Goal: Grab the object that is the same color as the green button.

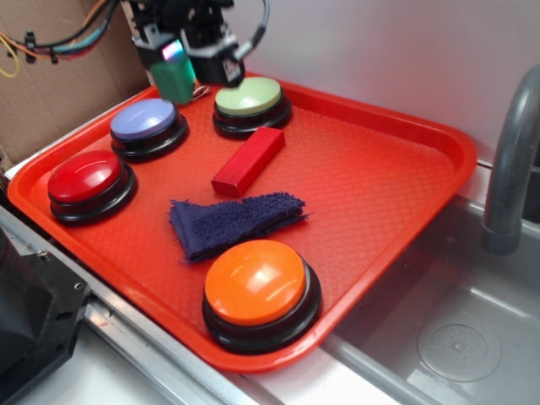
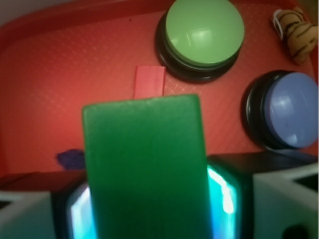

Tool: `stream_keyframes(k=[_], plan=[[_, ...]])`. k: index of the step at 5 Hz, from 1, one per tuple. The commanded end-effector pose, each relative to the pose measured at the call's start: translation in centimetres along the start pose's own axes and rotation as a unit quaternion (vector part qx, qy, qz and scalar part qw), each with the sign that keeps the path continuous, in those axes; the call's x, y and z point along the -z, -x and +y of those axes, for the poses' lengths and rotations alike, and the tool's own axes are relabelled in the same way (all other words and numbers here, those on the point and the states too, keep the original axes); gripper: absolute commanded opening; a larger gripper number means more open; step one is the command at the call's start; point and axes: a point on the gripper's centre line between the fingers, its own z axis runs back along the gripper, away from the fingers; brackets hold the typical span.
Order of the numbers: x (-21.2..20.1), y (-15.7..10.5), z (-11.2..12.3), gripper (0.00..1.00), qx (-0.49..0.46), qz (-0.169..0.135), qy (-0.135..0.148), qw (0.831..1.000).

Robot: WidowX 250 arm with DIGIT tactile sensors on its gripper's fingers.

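My gripper (image 1: 175, 72) is shut on the dark green wooden block (image 1: 175, 80) and holds it in the air above the back left of the red tray (image 1: 396, 177), between the blue-lilac button (image 1: 145, 120) and the green button (image 1: 248, 97). In the wrist view the green block (image 2: 144, 164) fills the middle, clamped between my two fingers (image 2: 227, 199). Its arched cut-out is hidden. The green button (image 2: 204, 31) with its pale dome lies below and ahead, apart from the block.
A red rectangular block (image 1: 249, 160), a dark blue cloth (image 1: 232, 221), a red button (image 1: 84, 177) and an orange button (image 1: 255, 283) lie on the tray. A small striped toy (image 2: 296, 32) sits at the tray's back. A sink (image 1: 439, 337) and faucet (image 1: 510, 160) stand right.
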Motion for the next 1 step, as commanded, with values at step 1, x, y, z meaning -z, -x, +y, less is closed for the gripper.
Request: stream_keyframes(k=[1], plan=[[-5.69, -0.49, 0.57, 0.00, -0.007, -0.061, 0.040, 0.997]])
